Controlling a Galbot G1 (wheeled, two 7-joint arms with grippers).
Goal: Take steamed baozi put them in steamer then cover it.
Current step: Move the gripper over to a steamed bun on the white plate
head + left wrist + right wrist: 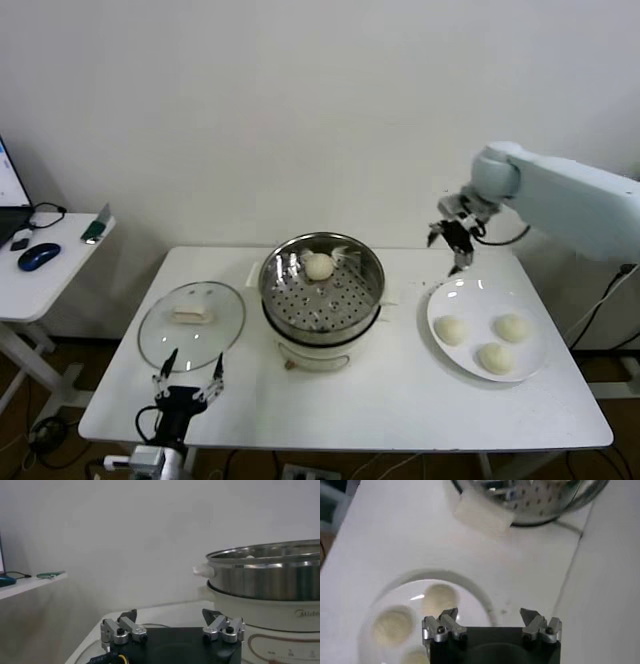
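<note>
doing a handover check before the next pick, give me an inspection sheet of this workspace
surface: white rectangular table, no spills seen
job's things: round shiny stainless-steel steamer at centre, uncovered, one off-white round baozi in the steamer; three off-white baozi on the plate, on a flat white plate to its right
also for the job: round clear glass lid with cream handle, flat on the table left of the steamer
grippers: left gripper open, at the table's near edge by the lid; right gripper open, above the plate's far edge
cables: black cable on the right arm; cable to the mouse on the side table
surroundings: white side table on the left with blue mouse; plain white wall
</note>
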